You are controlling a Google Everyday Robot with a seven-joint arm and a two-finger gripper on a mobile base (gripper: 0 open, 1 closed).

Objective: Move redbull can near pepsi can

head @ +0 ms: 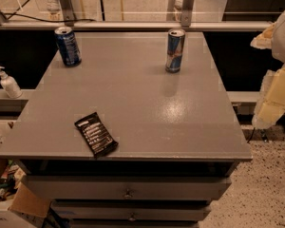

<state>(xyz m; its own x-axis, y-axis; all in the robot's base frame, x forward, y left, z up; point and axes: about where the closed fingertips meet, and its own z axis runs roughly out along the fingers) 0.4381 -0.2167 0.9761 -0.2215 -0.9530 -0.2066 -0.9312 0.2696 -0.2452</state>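
Grey table: a flat top with drawers under its near edge.
Pepsi can: upright at the far left corner.
Redbull can: upright at the far side, right of centre, well apart from the dark blue one.
Black snack bar: flat near the near left edge.
My gripper: at the right edge of view, off the table's right side, touching nothing; open.
White pump bottle: on a ledge left of the table.
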